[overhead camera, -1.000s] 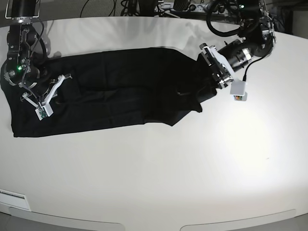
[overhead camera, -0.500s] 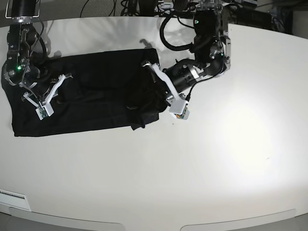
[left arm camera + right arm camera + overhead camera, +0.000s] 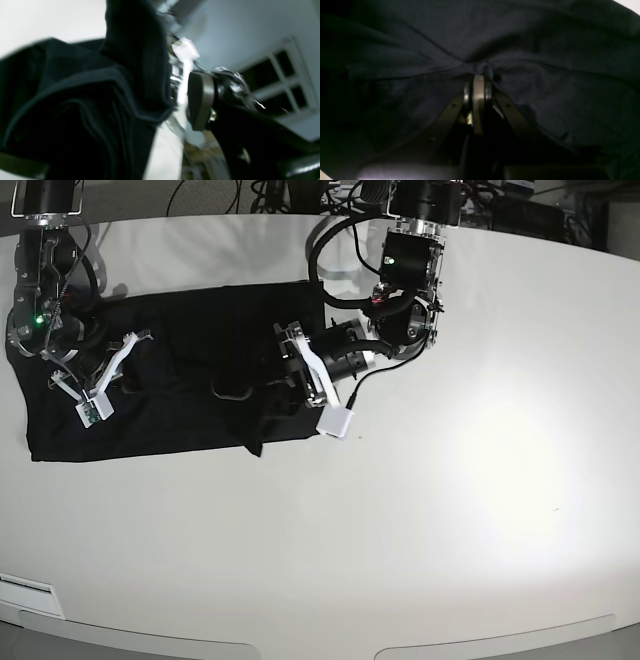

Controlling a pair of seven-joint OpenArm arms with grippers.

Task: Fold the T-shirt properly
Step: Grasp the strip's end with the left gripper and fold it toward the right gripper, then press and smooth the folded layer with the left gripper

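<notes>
The T-shirt (image 3: 180, 375) lay on the white table (image 3: 420, 510) toward ten o'clock of the base view, spread flat at its nine o'clock end and doubled back on itself at its three o'clock end, with a small corner hanging toward six o'clock. The left gripper (image 3: 292, 370) sat at that doubled edge with bunched cloth (image 3: 105, 95) draped against it; its fingers were spread, not pinching. The right gripper (image 3: 112, 365) hovered over the flat end, its fingers (image 3: 478, 100) pressed together on a pucker of fabric (image 3: 482, 66), creases radiating from it.
</notes>
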